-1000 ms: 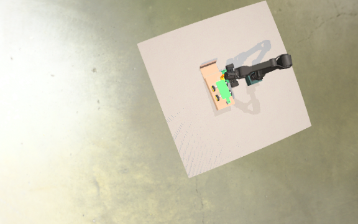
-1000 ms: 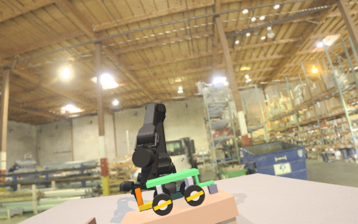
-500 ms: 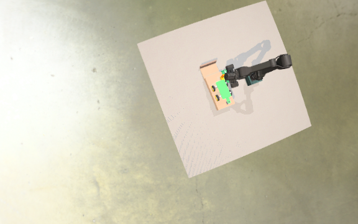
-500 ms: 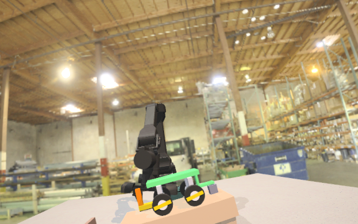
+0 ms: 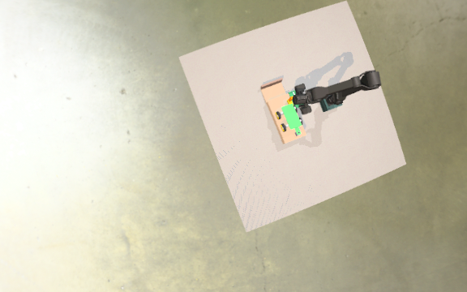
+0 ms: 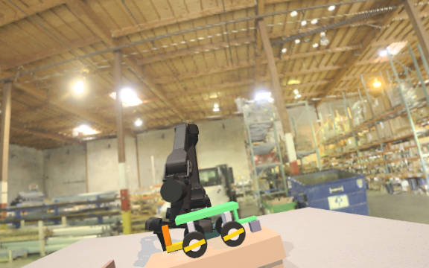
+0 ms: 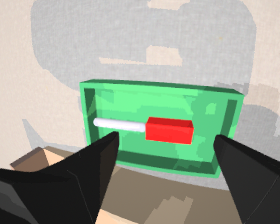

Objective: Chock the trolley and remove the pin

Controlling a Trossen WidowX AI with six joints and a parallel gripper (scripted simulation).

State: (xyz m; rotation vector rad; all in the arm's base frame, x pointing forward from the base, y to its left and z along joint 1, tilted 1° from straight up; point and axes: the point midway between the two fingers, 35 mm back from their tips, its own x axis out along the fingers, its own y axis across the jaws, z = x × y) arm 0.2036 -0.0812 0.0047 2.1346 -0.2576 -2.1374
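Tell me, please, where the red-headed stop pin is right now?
In the wrist view, the stop pin lies flat inside the green tray, red head to the right, below the open gripper.

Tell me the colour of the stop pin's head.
Red, on a white shaft; the stop pin lies in the green tray. The wrist view shows it best.

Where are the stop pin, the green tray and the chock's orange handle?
stop pin [image 7: 168,129], wrist view, on its red head
green tray [image 7: 211,115], wrist view, on bare floor right of the pin
orange handle [image 6: 166,235], exterior view, mid-length of the upright bar
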